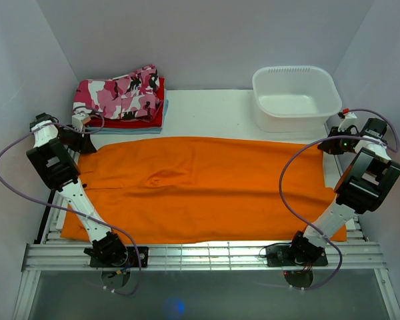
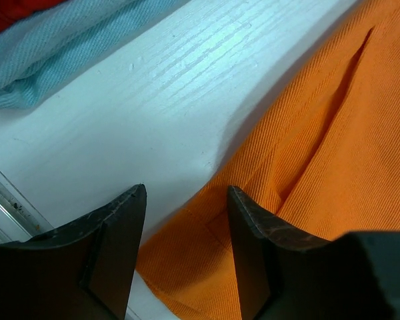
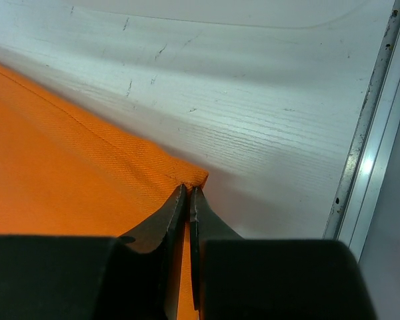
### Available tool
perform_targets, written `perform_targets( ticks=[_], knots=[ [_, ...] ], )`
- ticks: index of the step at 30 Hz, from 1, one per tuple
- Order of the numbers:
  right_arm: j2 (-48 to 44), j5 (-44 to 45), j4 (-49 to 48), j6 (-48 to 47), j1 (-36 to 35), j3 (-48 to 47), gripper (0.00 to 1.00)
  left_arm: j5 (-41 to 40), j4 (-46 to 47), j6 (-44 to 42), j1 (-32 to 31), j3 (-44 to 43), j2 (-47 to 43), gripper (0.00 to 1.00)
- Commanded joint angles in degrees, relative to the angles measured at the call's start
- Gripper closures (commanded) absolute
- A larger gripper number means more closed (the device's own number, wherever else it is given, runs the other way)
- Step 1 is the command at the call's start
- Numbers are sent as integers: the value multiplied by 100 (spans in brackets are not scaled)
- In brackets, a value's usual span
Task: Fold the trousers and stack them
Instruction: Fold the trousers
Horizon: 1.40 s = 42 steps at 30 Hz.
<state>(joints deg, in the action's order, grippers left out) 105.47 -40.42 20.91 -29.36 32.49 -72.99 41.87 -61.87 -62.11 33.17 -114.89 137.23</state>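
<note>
Right claw (image 3: 189, 191) pinching orange trousers (image 3: 67, 173) corner | left claw (image 2: 187, 195) wide, tilted over edge

The right arm (image 1: 360, 190) hides part of the right side of the orange trousers (image 1: 200, 190) from the top camera.

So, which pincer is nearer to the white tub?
Right. The right pincer is close by the tub's near right corner, at the trousers' far right corner. The left pincer is across the table, by the folded stack.
</note>
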Motion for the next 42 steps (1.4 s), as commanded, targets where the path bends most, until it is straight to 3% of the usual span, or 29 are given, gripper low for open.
perform_targets(
  ticks=[1, 6, 12, 15, 19, 20, 25, 29, 38, 42],
  knots=[
    [-18, 87, -25, -192, 47, -181, 92, -354, -406, -47, 84, 309, 32, 37],
    [-35, 87, -16, -254, 47, -154, 92, -320, -256, 243, 260, 21, -126, 26],
    [26, 61, -25, -254, 47, -163, 92, -346, -669, 93, 304, -34, -144, 26],
    [17, 70, -25, -271, 47, -128, 92, -372, -704, 164, 313, 81, -91, 32],
    [-18, 26, -16, -307, 56, -136, 92, -285, -713, 321, 331, 90, -47, 54],
    [-9, 8, -16, -307, 56, -163, 92, -215, -704, 365, 331, -32, -30, 65],
    [43, -18, 27, -237, 117, -618, 92, 251, -529, 769, 304, -621, 32, 78],
    [184, -114, 89, -52, 310, -1172, 92, 576, -213, 1147, 252, -982, -73, 99],
    [-272, -852, 546, -157, 618, -1560, 92, 893, 1000, 1640, 260, -315, -1057, 100],
    [-431, -1195, 853, -350, 863, -1831, 92, 1157, 1544, 1816, 409, 325, -1907, 100]
  ],
)
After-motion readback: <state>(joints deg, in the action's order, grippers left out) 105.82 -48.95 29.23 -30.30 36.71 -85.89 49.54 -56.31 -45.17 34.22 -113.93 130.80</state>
